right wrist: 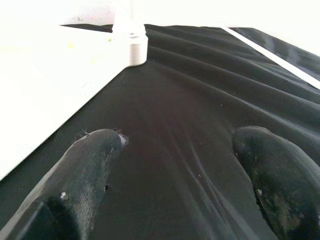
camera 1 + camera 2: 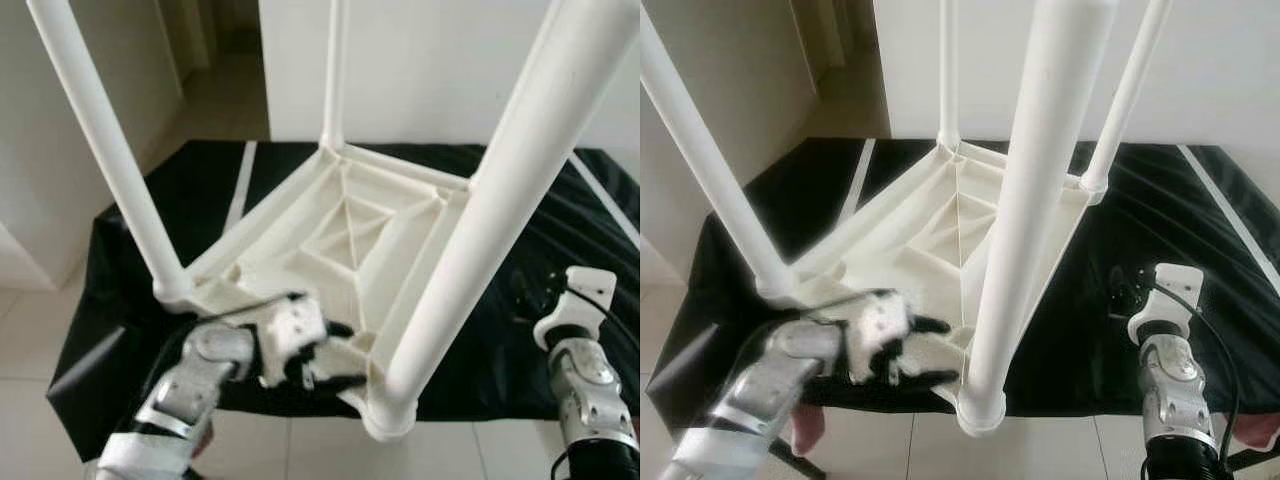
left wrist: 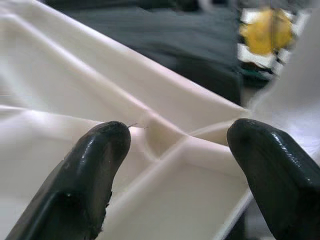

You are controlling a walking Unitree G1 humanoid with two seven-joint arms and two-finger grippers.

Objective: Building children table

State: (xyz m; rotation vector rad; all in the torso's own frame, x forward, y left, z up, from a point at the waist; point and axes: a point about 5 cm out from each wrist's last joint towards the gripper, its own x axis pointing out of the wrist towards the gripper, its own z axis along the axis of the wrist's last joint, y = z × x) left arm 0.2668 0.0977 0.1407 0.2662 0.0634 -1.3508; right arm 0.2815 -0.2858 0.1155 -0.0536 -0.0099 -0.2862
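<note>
A black sheet [image 2: 560,330] covers the work surface on pale tiles. The white children table [image 2: 350,240] lies upside down on it, all four legs seemingly seated, so assembly looks nearly done. At 7 o'clock the left gripper [image 2: 318,358] reaches over its ribbed underside, fingers apart. At 4 o'clock the right gripper [image 1: 175,165] hovers, fingers spread, over bare sheet

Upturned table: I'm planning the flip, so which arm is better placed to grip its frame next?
Left. Its tool is open at the upturned table's near ribbed edge; the right tool hovers open over black cloth beside it.
</note>
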